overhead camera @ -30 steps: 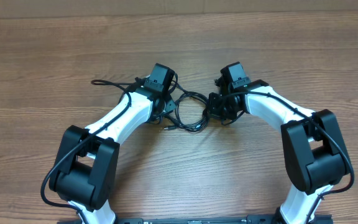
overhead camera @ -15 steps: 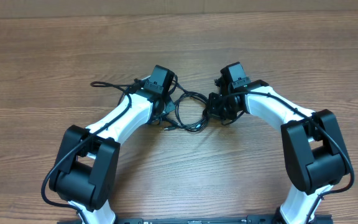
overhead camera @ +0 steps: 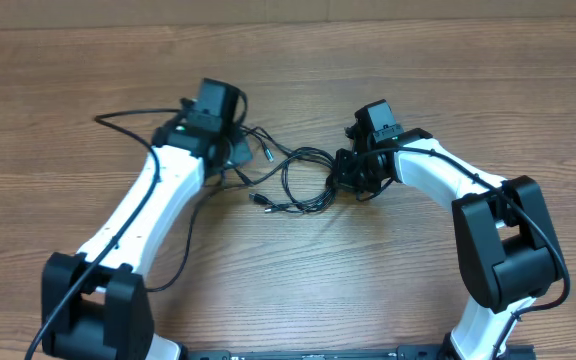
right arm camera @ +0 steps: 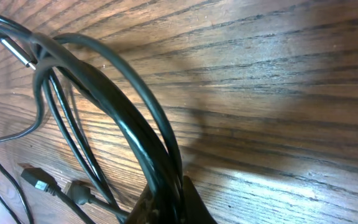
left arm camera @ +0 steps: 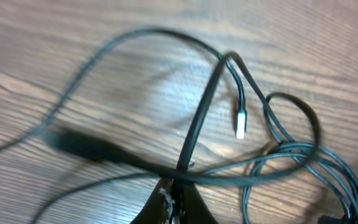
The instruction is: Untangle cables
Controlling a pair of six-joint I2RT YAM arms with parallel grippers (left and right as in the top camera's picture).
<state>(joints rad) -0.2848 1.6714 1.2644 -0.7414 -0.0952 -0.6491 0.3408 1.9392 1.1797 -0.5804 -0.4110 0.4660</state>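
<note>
The cables (overhead camera: 306,180) are thin black cords lying in loose loops on the wooden table between my two arms. My left gripper (overhead camera: 236,157) sits at their left end. In the left wrist view it (left arm camera: 176,200) is shut on one strand (left arm camera: 199,118) that runs up and away. A silvery plug tip (left arm camera: 240,125) hangs free beside that strand. My right gripper (overhead camera: 341,178) holds the right side of the loops. Up close it (right arm camera: 170,206) is shut on several strands (right arm camera: 135,137) bunched together. Two small plugs (right arm camera: 37,178) lie on the wood to its left.
A thicker black arm wire (overhead camera: 118,116) arcs over the table left of my left wrist. The wooden table (overhead camera: 368,280) spreads all around the cables. My right arm's elbow (overhead camera: 508,240) stands at the front right.
My left gripper closed on a strand and pulled it left and slightly back, drawing the bundle out wider. The right gripper kept its hold and stayed in place.
</note>
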